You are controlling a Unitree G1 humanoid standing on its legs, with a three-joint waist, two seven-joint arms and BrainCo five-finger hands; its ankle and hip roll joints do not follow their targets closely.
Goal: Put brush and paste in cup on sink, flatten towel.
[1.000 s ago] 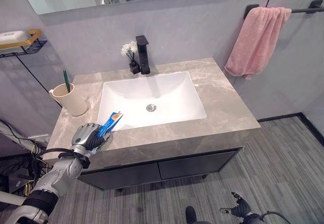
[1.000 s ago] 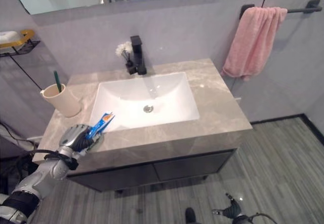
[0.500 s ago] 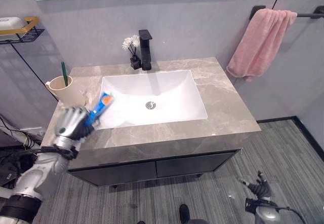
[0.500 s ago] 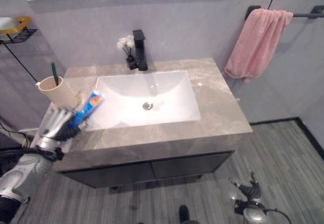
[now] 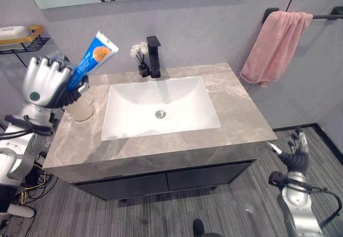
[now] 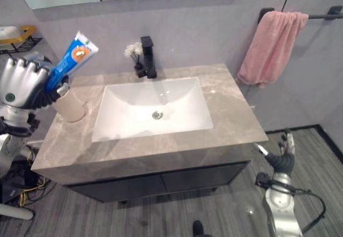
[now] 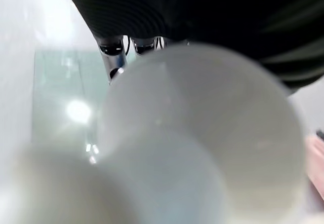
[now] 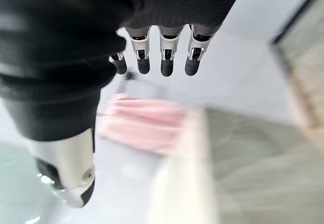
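I see left hand [image 5: 45, 81] fingers clamped on paste [image 5: 94, 57] above cup [image 5: 81, 107] on counter [image 5: 177, 140]; right hand [image 5: 293, 156] low, fingers apart.

Cup [image 5: 81, 108] left of basin [image 5: 161, 108] — towel [image 5: 274, 46] right.

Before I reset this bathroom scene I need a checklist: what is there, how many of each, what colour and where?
toothpaste tube: one, blue and orange, raised in the left hand over the cup
cup: one, beige, counter's left end
sink basin: one, white, set in the counter
counter: one, grey marble
faucet: one, black, behind the basin
small flower vase: one, white flowers, beside the faucet
towel: one, pink, bunched on the wall bar at right
wall shelf: one, black and gold, upper left
left hand: curled round the tube
right hand: open, low beside the cabinet
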